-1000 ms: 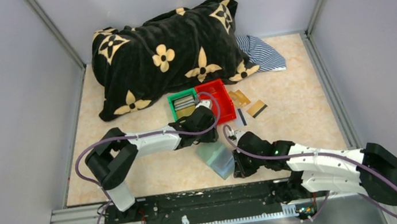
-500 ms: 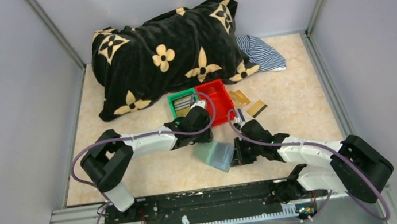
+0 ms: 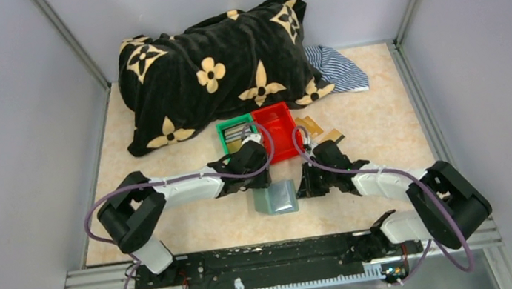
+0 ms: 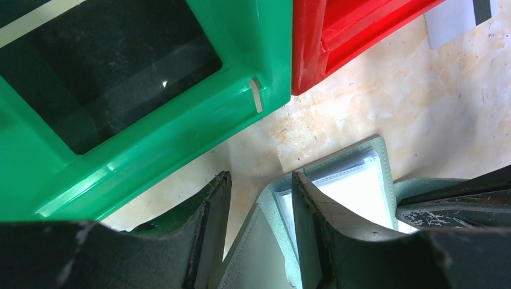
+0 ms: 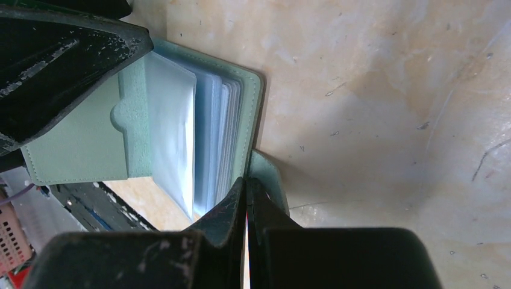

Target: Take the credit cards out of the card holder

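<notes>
The grey-green card holder (image 3: 275, 199) lies open on the table in front of the bins, its see-through pockets (image 4: 355, 192) showing. My left gripper (image 3: 261, 182) sits at its far left corner; in the left wrist view the gripper (image 4: 259, 180) is open, its jaws astride the cover flap (image 4: 265, 253). My right gripper (image 3: 306, 186) is at the holder's right edge, and in the right wrist view the gripper (image 5: 247, 182) is shut on the cover's edge (image 5: 265, 171). Two gold credit cards (image 3: 308, 125) (image 3: 333, 135) lie on the table right of the red bin. A white card (image 4: 458, 18) lies near it.
A green bin (image 3: 236, 135) with dark flat things in it and a red bin (image 3: 277, 128) stand side by side just beyond the holder. A black blanket with tan flowers (image 3: 213, 68) and a striped cloth (image 3: 338, 66) lie at the back.
The card holder has turned squarer. My right arm has swung inward with it; my left gripper has moved slightly toward it.
</notes>
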